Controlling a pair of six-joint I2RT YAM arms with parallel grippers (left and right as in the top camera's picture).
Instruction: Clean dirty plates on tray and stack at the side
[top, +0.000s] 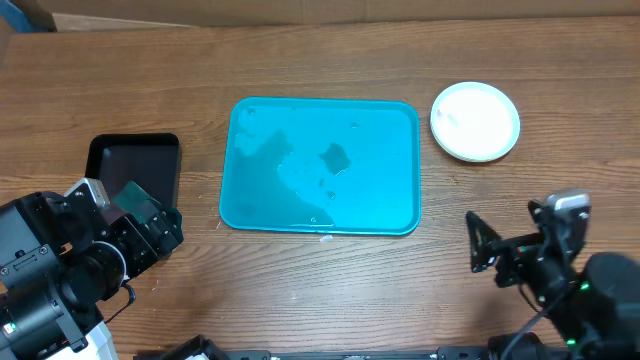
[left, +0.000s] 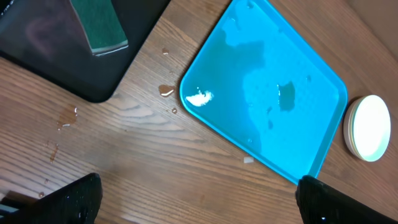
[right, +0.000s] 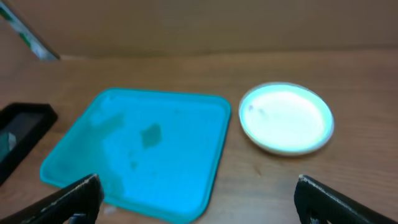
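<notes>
Wood-grain desk fills every view, with the tray at its centre, bare of plates and carrying only a wet sheen and a few dark flecks. The plates sit stacked off the tray at about 2 o'clock from it, top face white. A black tray lies at 9 o'clock.

The left gripper hangs at roughly 8 o'clock from the tray and the right gripper at 4 o'clock, both spread wide and holding nothing.

The job looks essentially finished, so the step in hand is probably a clean retreat. Done well, that means keeping both arms high and outward, away from the stack, so that nothing nudges it.

The left wrist view shows the sponge leaning in the black tray, the droplets on the wood beside it, and a white scrap on the tray's near corner. It also catches the stack edge-on, layered, though I cannot count the plates with confidence. The right wrist view alone hints at a small speck near the top plate's rim, blurred. Overhead alone places both arms.
</notes>
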